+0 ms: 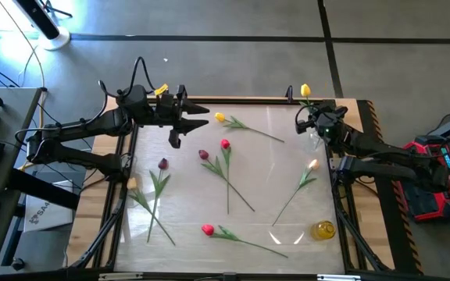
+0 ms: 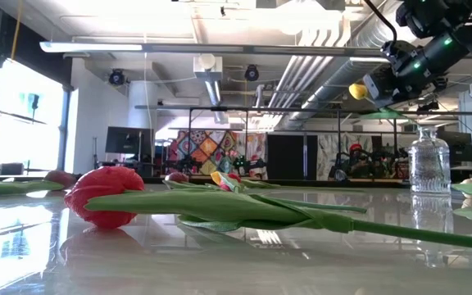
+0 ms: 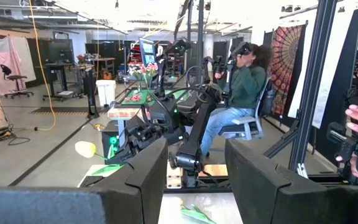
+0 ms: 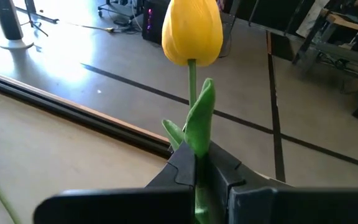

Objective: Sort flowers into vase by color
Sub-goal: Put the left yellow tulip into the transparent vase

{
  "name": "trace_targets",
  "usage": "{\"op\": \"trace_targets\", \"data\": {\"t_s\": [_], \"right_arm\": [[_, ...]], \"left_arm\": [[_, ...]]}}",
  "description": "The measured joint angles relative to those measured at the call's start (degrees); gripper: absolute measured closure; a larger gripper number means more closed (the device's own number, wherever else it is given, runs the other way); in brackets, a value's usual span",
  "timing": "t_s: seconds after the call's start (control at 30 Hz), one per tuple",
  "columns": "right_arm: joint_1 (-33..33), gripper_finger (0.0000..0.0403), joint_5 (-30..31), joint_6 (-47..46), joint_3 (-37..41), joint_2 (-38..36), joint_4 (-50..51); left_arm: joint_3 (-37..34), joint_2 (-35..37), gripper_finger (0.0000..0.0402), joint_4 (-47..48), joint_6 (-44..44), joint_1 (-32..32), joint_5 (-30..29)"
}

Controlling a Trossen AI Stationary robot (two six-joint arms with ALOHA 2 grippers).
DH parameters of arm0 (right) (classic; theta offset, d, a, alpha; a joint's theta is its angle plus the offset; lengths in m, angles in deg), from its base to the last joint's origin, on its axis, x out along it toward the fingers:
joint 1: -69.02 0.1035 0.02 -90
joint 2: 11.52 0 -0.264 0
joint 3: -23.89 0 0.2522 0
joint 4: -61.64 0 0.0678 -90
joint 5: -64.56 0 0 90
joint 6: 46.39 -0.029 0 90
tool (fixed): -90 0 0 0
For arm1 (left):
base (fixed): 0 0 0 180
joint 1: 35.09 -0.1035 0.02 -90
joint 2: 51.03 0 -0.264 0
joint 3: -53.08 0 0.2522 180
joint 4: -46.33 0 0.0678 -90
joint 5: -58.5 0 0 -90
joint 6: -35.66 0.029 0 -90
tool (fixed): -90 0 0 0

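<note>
My right gripper (image 4: 196,158) is shut on a yellow tulip (image 4: 191,30) near the table's far right corner (image 1: 312,119), up above a clear glass vase (image 2: 428,160). My left gripper (image 1: 187,119) hangs open and holds nothing near the far left, above the table. Flat on the table lie a yellow tulip (image 1: 219,118), a red one (image 1: 225,144), two maroon ones (image 1: 203,154) (image 1: 162,164), a peach one (image 1: 312,165), a pale one (image 1: 133,183) and a second red one (image 1: 207,229), which shows close in the low view (image 2: 105,197). My right gripper pinches the yellow tulip between its two fingers on the stem, where a green leaf (image 4: 199,127) wraps it, a short way below the head. The stem runs along the fingers and the head sticks out past the fingertips. The tulip is lifted clear of the table (image 2: 359,90).
A yellow vase (image 1: 323,229) lies near the table's near right corner. The glass vase stands by the right edge (image 1: 314,140). A raised frame (image 1: 241,100) runs around the table. A person sits further off in the room.
</note>
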Motion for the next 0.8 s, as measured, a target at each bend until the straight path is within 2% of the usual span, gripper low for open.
{"op": "trace_targets", "data": {"t_s": [0.47, 0.6, 0.8], "right_arm": [[0.0, 0.0397, -0.04, 0.0, 0.0, -0.27, 0.08], [0.0, 0.0372, -0.17, -0.01, -0.16, -1.38, 0.56], [0.0, 0.0311, -0.34, -0.01, -3.02, -2.77, 4.26]], "left_arm": [[0.0, -0.01, 0.0251, 0.0, 0.02, 0.02, 0.0], [0.0, -0.01, 0.0251, 0.0, 0.02, 0.0, 0.0], [0.0, 0.01, 0.0251, 0.0, 0.01, 0.02, 0.0]]}}
